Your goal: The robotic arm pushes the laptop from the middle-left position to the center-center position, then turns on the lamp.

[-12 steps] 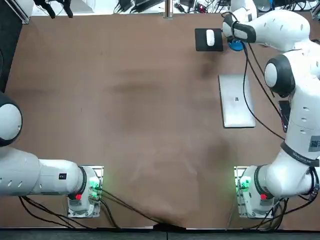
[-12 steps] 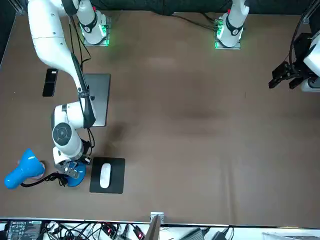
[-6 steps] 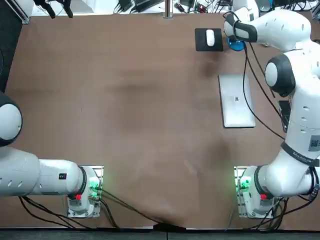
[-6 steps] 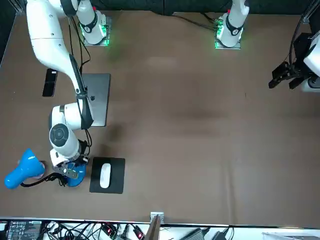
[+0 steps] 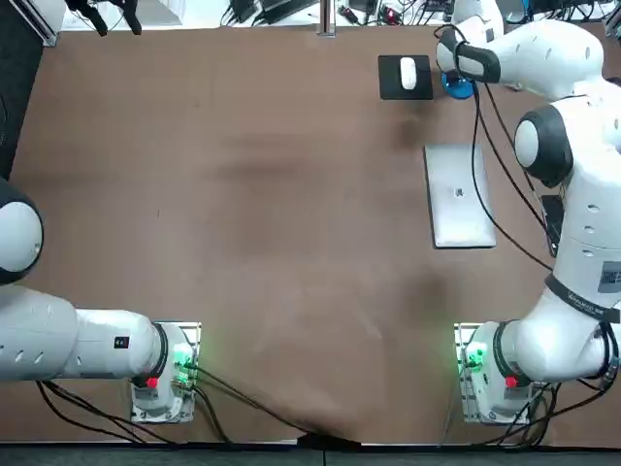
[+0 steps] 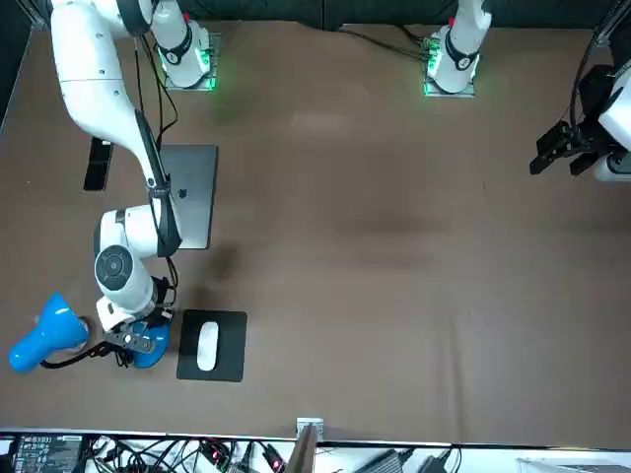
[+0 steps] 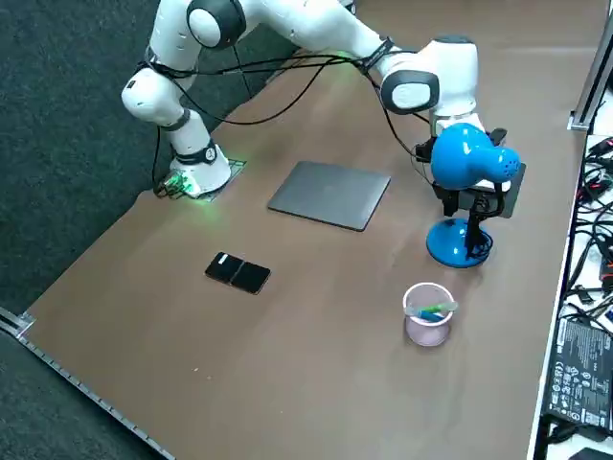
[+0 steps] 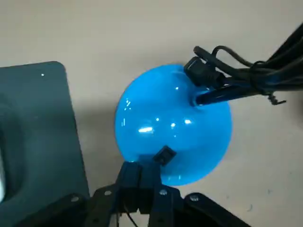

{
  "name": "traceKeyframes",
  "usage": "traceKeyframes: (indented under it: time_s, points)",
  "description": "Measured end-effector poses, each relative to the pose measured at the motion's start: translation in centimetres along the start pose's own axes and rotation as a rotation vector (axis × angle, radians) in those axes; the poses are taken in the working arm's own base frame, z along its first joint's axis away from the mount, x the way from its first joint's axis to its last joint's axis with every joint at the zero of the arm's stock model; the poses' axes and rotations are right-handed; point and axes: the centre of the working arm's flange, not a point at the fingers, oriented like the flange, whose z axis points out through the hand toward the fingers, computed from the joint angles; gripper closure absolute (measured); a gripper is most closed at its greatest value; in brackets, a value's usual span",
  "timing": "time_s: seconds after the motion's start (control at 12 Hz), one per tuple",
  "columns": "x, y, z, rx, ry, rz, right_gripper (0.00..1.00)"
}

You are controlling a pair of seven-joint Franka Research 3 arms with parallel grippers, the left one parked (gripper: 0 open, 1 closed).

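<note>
Right gripper (image 8: 142, 177), fingers apparently pressed together and holding nothing, poised directly over the round, glossy blue lamp base (image 8: 175, 127). The small dark switch (image 8: 164, 153) lies just beyond the fingertips, and whether they touch it is unclear. The coming press would run straight down onto it. The lamp head (image 7: 465, 158) stands just beside the gripper. The closed grey laptop (image 5: 459, 194) lies back toward the arm's base, well apart.

All four views share the lamp (image 7: 466, 161): overhead from far above, front from across the table (image 6: 394, 246), right side diagonally from a raised spot, and wrist from close over its base, just behind the right gripper (image 8: 140, 178).
</note>
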Motion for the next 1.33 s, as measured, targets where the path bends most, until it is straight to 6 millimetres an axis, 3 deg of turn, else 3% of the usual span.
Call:
traceKeyframes:
  time_s: [1.33]
  points:
    - [0.64,0.66,0.26,-0.005,0.010,-0.018,0.98]
